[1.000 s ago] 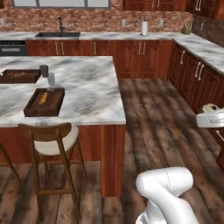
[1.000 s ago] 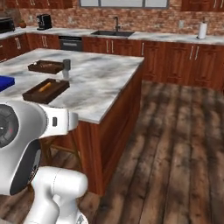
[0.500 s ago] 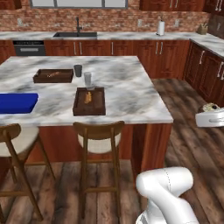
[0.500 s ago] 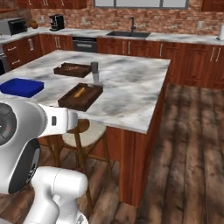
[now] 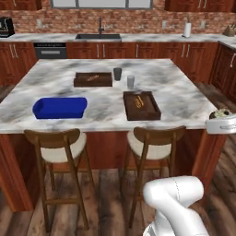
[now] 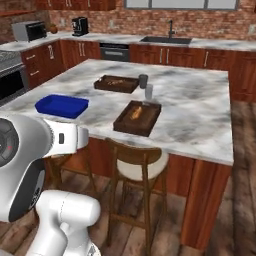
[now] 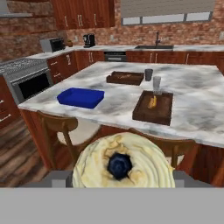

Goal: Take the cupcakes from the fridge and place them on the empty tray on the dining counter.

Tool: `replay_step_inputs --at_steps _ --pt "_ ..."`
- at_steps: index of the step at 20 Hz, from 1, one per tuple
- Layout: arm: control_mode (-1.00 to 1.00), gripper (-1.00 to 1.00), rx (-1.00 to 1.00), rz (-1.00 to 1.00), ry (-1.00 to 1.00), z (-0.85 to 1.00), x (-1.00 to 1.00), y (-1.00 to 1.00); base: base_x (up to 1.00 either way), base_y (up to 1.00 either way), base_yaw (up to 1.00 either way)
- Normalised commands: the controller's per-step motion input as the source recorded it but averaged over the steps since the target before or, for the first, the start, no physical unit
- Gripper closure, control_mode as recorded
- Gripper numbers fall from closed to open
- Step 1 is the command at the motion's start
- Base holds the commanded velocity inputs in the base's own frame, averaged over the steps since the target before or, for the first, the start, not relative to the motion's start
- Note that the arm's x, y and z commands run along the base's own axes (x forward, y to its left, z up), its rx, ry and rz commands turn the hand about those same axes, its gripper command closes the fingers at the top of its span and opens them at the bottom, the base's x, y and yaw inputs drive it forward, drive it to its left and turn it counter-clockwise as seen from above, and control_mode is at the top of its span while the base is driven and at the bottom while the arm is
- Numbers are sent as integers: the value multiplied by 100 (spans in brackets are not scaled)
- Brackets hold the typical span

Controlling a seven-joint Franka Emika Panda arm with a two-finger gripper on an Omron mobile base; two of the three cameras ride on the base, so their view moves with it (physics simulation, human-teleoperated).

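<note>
Gripper pinches a tan-topped round cupcake, fingers probably pressed to its sides. Beyond: white-grey marble dining counter, brick-walled kitchen. Bright blue rectangular tray sits empty near two dark wooden trays. Base has slid left since earlier; island now centred.

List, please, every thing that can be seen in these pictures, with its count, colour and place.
tray: one, bright blue, on the dining counter's left part
dining counter: one, white-grey marble top, reddish-brown base, centre
wooden trays: two, dark brown, on the counter, each with food
cups: two, one dark, one clear, between the wooden trays
stools: two, wooden, pale seats, at the counter's near side
sink: one, dark, back wall counter
microwave: one, grey, back left
cupcake: one, tan top, at the gripper
gripper: one, white, closed on the cupcake
</note>
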Motion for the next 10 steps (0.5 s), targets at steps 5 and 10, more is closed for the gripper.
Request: replay_step_inputs --at_steps 5,10 --pt "100 100 0 0 0 0 0 0 0 100 0" --pt "100 100 0 0 0 0 0 0 0 100 0"
